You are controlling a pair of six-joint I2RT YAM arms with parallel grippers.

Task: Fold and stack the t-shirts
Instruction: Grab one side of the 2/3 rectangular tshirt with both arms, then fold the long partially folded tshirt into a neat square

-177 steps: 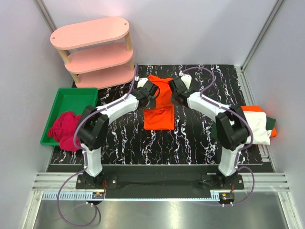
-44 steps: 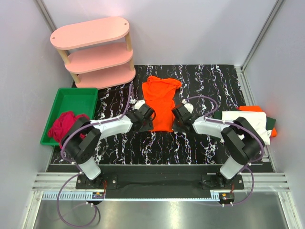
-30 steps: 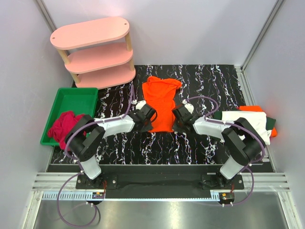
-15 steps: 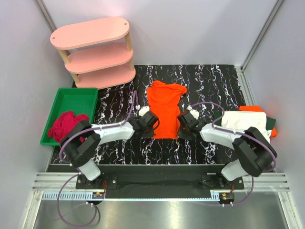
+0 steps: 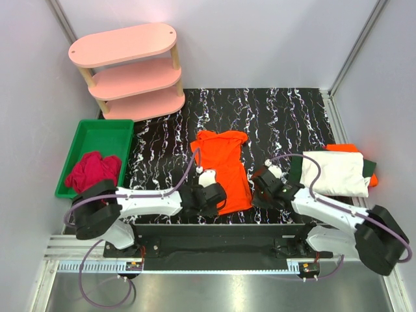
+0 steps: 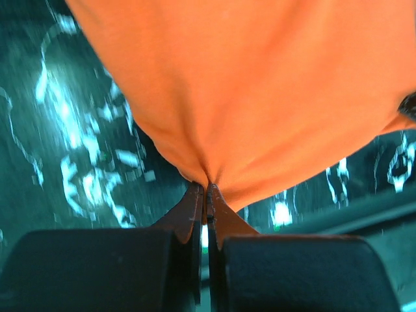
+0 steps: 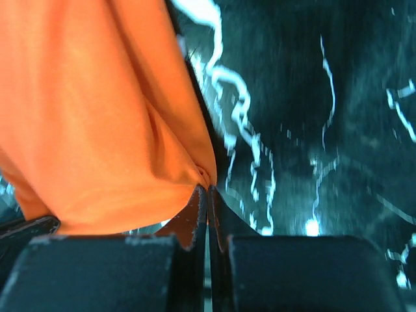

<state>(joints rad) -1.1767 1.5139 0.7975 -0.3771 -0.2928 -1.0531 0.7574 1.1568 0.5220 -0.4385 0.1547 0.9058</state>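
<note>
"Orange t-shirt: where is it placed on the table?"

"It is spread out on the black marbled top, towards 6 o'clock from the middle. The collar end is turned to 12 o'clock and the hem is laid close to the near edge."

"How is the orange t-shirt gripped?"

"It is pinched at both hem corners. The left gripper is set at the shirt's 7 o'clock corner and the right gripper at its 5 o'clock corner. In the left wrist view the fingers are seen pressed together on a puckered point of orange cloth. In the right wrist view the fingers are likewise clamped on a gathered corner, with marbled table shown at 3 o'clock of it. Whether the hem is raised off the top cannot be told."

"Where are the other t-shirts kept?"

"A folded pile is found at the table's 3 o'clock edge, close beside the right gripper. A white t-shirt is laid on top. A dark green t-shirt and a second orange one are shown only as edges beneath it."

"What else is seen?"

"A green tray is placed at 9 o'clock, and a crumpled crimson cloth is held in its near end. A pink shelf with three tiers is stood at 11 o'clock."
</note>
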